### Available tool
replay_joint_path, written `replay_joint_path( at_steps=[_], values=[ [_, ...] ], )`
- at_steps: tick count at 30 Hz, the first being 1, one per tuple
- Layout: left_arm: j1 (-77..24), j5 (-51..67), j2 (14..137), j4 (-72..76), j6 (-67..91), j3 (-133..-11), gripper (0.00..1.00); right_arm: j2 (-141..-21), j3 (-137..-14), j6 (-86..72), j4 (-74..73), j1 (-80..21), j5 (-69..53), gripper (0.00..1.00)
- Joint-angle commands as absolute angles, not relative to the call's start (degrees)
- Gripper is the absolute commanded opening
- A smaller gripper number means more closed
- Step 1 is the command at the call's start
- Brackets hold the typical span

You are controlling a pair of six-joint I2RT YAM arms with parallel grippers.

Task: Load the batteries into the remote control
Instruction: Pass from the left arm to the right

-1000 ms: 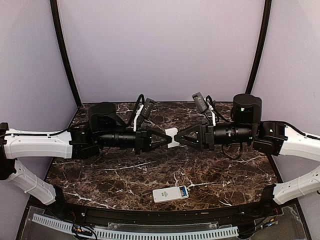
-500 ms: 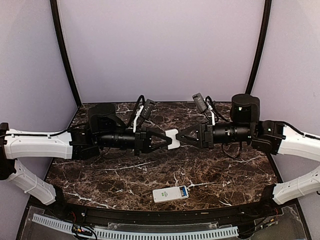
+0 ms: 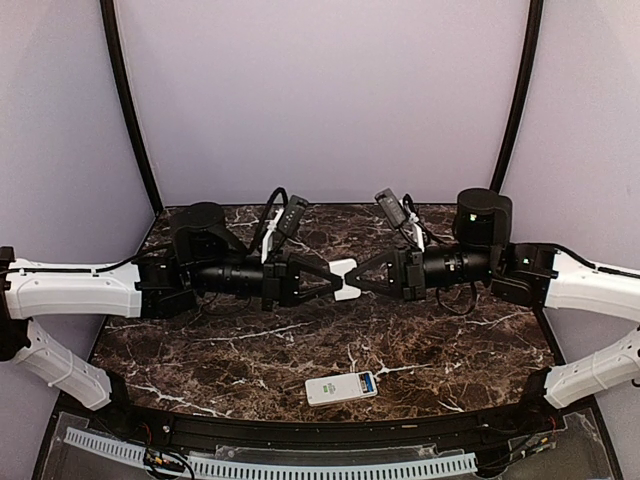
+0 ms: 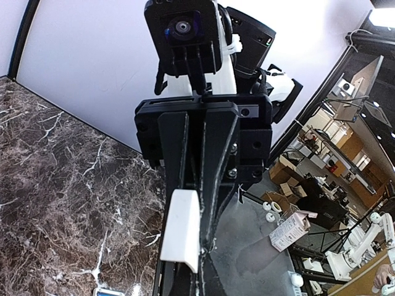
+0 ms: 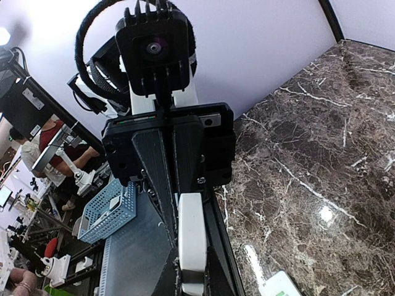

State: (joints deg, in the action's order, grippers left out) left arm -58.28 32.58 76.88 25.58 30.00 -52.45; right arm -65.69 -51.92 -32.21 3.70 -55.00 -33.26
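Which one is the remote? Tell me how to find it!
Start at the dark marble table and look along its front edge, near the middle. The remote control lies flat there: a small white rectangle with a green mark and a blue end. The other white piece is pinched between the left gripper and right gripper.

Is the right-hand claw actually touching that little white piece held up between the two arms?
Touching. In the top external view the right gripper has its fingers closed onto the white piece; the right wrist view shows it pinched too.
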Motion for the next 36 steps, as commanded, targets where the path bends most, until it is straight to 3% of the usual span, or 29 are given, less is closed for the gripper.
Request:
replay_joint_path(
  at_steps=[1,7,14,20,23,27,32,36],
  values=[
    [-58.63,32.22,76.46,26.89,29.05,-52.36,0.00,-66.69,-51.52,-34.09,7.50,-55.55,-35.89,0.00],
    [-58.67,32.27,76.17,26.86,28.61,-52.09,0.01,-66.31,-51.60,-34.26,7.04,-55.55,-36.30,0.00],
    [-58.65,32.48,75.86,26.80,27.99,-51.75,0.15,-65.37,-51.24,-34.45,7.74,-55.50,-38.14,0.00],
    [-58.64,32.69,75.77,26.76,27.53,-51.79,0.16,-65.08,-51.26,-33.84,7.10,-55.54,-38.89,0.00],
    [-58.63,33.06,75.89,27.10,27.49,-51.69,0.12,-65.29,-51.33,-33.88,6.73,-55.49,-38.79,0.00],
    [-58.63,33.86,75.57,28.82,27.79,-51.05,0.00,-65.30,-51.46,-33.60,6.37,-55.55,-38.57,0.00],
    [-58.63,33.69,74.60,30.18,28.01,-50.18,0.00,-64.82,-52.05,-32.71,1.35,-55.52,-32.57,0.23],
    [-58.63,31.04,73.90,30.19,28.04,-49.40,0.00,-63.72,-50.46,-33.02,1.28,-56.15,-27.74,0.30]
  ],
)
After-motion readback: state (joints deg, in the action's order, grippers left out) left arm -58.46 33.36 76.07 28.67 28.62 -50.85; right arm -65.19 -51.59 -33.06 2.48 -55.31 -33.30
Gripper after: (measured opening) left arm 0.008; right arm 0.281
